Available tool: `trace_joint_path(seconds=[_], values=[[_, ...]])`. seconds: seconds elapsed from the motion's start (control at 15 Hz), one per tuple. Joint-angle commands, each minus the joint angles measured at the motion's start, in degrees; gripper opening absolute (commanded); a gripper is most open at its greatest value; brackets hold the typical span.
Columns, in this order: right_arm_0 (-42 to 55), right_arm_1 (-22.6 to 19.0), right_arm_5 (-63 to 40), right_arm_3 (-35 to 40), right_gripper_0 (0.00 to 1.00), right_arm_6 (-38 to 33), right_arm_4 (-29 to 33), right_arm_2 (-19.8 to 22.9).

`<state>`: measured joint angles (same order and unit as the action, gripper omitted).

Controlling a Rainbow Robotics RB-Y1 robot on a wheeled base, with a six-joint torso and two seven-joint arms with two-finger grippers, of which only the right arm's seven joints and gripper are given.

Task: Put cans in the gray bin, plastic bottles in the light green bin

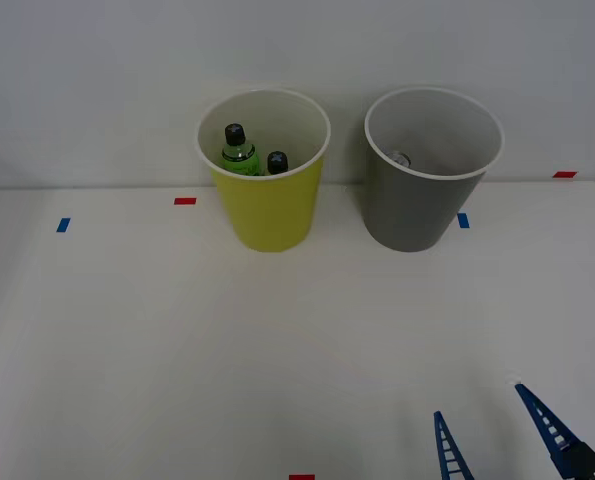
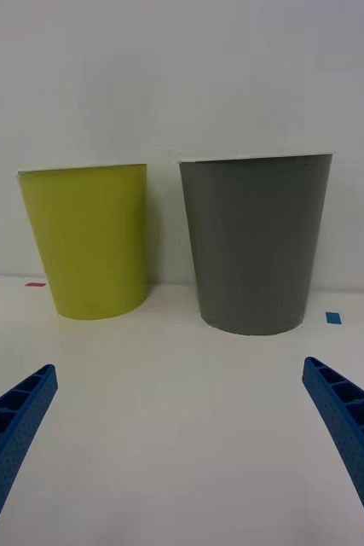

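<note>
The light green bin point(image 1: 269, 205) stands at the back of the white table, left of the gray bin point(image 1: 417, 200). Two plastic bottles with black caps stand inside the green bin: one with a bright green body point(image 1: 238, 150) and a second point(image 1: 277, 162) of which little more than the cap shows. Inside the gray bin a silver can top point(image 1: 402, 158) shows low against the white wall. My right gripper point(image 1: 482, 415) hovers open and empty near the table's front right edge, well short of both bins. From the wrist, the green bin point(image 2: 88, 243) and gray bin point(image 2: 254, 243) stand side by side beyond the gripper point(image 2: 182, 401).
Small red point(image 1: 185, 201) and blue point(image 1: 63, 225) tape marks dot the table point(image 1: 177, 340), with another blue mark point(image 1: 463, 220) beside the gray bin. A plain white wall rises right behind the bins.
</note>
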<state>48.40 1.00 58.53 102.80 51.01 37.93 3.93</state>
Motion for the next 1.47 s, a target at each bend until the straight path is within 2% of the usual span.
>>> trace_joint_path(seconds=[0.07, 0.4, 0.6, 0.67, 0.73, 0.8, 0.87, 1.2, 1.33, 1.4, 1.47], values=[[1.61, -0.04, 0.00, 0.03, 1.00, 0.76, -0.58, 0.11], [2.31, -0.04, -0.09, 0.03, 1.00, 3.13, -5.50, 0.20], [4.33, -0.21, 0.00, -0.59, 1.00, 4.63, -11.04, -1.30], [4.33, -0.21, 1.23, -3.57, 1.00, 6.30, -14.82, -2.26], [3.63, -0.12, 4.57, -8.94, 1.00, 13.24, -21.59, -3.76], [2.66, -0.12, 6.94, -12.36, 1.00, 18.78, -24.84, -4.37], [1.78, -0.04, 8.61, -14.12, 1.00, 21.24, -25.98, -4.37], [1.52, -0.04, 9.23, -12.63, 1.00, 23.00, -26.60, -2.97], [1.52, -0.04, 9.32, -11.66, 1.00, 21.94, -25.01, -2.17], [1.52, -0.04, 9.23, -10.87, 1.00, 20.62, -23.87, -1.30], [1.52, -0.04, 9.23, -10.25, 1.00, 16.32, -21.94, -0.06]])
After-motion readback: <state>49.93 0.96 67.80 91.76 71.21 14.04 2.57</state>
